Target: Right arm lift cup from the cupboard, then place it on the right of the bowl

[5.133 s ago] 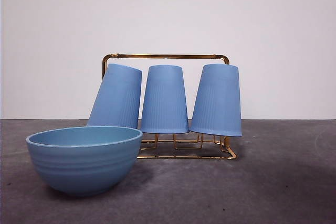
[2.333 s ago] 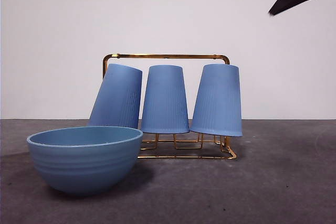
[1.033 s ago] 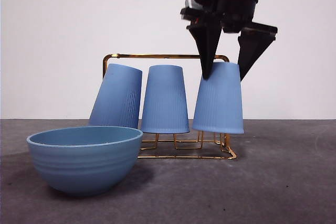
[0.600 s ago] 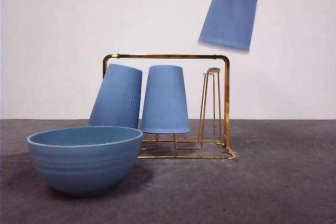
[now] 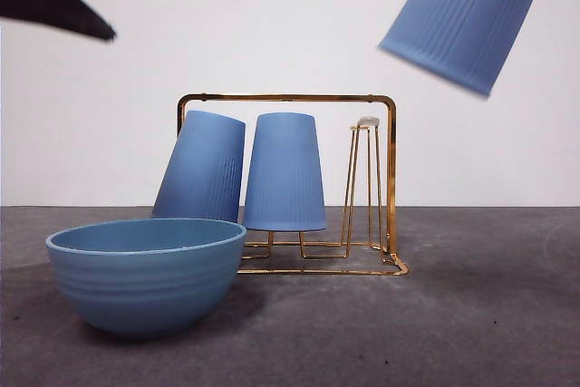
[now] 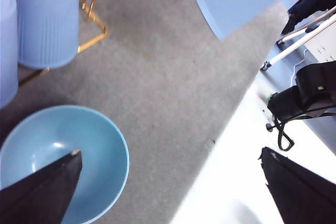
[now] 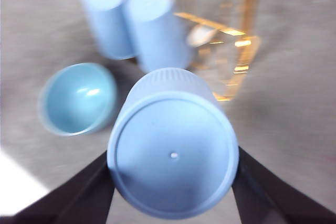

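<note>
Right now your right gripper (image 7: 173, 182) has its fingers clamped on the cup (image 5: 467, 15), tilted high above the cupboard (image 5: 290, 183) to clear its pegs; left gripper (image 6: 168, 182) fingers apart over the bowl (image 5: 145, 274).

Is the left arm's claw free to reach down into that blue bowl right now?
Probably yes. The left gripper hangs open above the bowl, holding nothing, and nothing lies between them. The lifted cup is in the right gripper, off to the side.
</note>
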Controlling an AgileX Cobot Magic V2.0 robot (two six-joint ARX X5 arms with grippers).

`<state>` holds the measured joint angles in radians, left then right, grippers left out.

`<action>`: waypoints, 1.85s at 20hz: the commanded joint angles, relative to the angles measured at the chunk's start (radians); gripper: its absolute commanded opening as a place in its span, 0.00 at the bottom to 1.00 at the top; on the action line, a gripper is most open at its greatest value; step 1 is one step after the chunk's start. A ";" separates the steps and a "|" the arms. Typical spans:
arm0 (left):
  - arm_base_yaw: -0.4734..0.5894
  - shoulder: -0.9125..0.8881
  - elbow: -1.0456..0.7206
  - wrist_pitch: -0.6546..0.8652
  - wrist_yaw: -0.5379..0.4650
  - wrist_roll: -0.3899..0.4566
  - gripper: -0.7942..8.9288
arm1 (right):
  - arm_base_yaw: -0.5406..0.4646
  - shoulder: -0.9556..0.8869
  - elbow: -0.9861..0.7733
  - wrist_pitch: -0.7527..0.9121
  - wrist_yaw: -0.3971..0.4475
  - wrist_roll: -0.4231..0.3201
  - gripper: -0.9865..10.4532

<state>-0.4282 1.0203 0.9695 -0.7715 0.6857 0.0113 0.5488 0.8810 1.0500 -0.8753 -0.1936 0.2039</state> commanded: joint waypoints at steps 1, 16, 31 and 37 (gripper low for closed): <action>-0.010 0.065 -0.002 0.021 0.010 -0.069 0.69 | 0.006 -0.066 -0.146 0.161 -0.084 0.069 0.18; -0.012 0.414 -0.014 0.362 0.368 -0.495 0.69 | 0.006 -0.131 -0.728 1.056 -0.356 0.452 0.18; -0.018 0.418 -0.014 0.478 0.382 -0.629 0.21 | 0.099 0.181 -0.731 1.447 -0.368 0.546 0.18; -0.019 0.418 -0.014 0.477 0.394 -0.622 0.09 | 0.104 0.190 -0.731 1.466 -0.350 0.556 0.18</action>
<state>-0.4290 1.4208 0.9497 -0.2699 1.1046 -0.6098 0.6502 1.0630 0.3042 0.5648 -0.6071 0.7559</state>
